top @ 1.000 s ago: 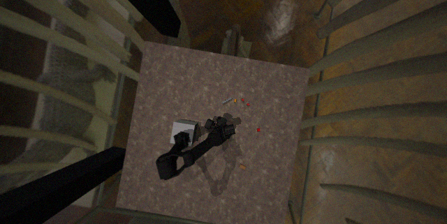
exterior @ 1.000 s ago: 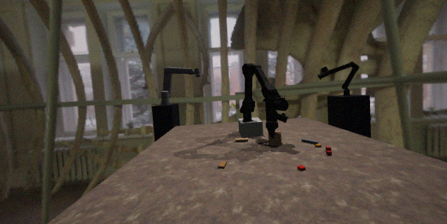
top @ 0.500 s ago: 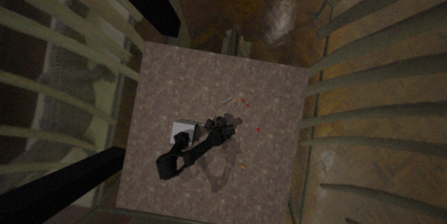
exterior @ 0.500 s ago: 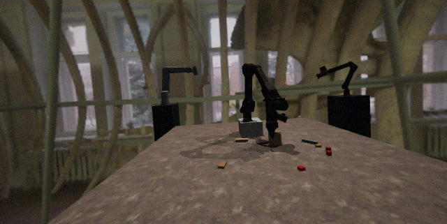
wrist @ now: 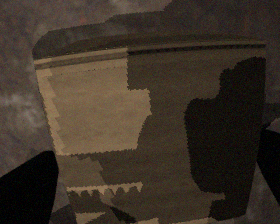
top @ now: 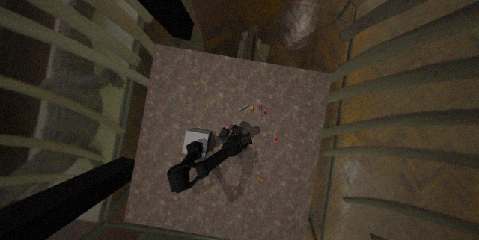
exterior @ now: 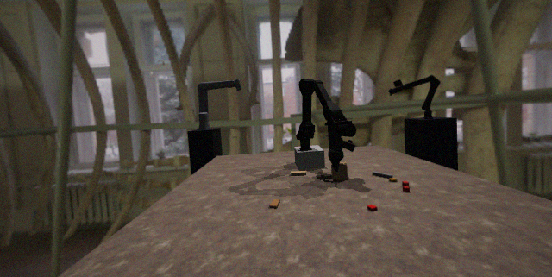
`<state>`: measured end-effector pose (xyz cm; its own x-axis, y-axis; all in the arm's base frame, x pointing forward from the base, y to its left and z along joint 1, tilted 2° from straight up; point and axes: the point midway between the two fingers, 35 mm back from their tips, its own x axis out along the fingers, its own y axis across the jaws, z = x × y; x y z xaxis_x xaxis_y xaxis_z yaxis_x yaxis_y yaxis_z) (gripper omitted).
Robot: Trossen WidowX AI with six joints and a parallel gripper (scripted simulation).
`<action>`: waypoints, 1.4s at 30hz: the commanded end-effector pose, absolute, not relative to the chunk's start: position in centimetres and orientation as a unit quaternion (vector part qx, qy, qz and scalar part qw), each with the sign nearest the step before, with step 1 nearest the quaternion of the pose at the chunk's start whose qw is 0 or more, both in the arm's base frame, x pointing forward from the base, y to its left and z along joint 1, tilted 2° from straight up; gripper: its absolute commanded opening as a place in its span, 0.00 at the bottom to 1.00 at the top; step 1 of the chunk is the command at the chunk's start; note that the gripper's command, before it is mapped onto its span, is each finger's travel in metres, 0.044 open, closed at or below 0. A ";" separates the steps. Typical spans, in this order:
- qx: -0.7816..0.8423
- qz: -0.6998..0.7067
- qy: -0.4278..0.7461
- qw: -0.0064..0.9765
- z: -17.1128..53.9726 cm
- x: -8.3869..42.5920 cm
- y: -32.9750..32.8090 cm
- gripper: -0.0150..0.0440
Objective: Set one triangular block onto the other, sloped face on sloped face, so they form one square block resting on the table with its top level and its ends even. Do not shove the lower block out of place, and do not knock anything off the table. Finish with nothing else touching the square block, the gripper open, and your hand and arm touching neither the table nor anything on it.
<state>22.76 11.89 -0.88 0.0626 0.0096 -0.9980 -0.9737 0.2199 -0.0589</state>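
Note:
The two triangular blocks appear together as one tan, square-sided block [exterior: 341, 173] [wrist: 101, 115] under the hand. In the wrist view its broad top face fills the middle, with a thin dark seam along the far edge. Its top looks about level; whether the ends are even is unclear. My gripper [exterior: 335, 170] [wrist: 156, 151] is open around the block, one black finger on each side. The fingers are very close to its sides, and whether they touch it cannot be told. In the top view the arm hides most of the block. The sloped contact faces are hidden.
A grey bar [top: 243, 108] [exterior: 382, 175], a small orange piece [top: 252, 108] [exterior: 392, 179] and several red pieces [top: 277, 139] [exterior: 372, 207] lie beyond the hand. Flat tan pieces [exterior: 298, 173] [top: 260, 178] lie elsewhere. The arm stands on a grey base box [exterior: 310, 159].

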 end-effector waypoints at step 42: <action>-0.454 0.431 0.531 0.571 9.4 22.3 11.9 1.00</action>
<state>22.28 11.87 9.46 0.0628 0.0102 -0.9980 -0.9746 0.2160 -0.0591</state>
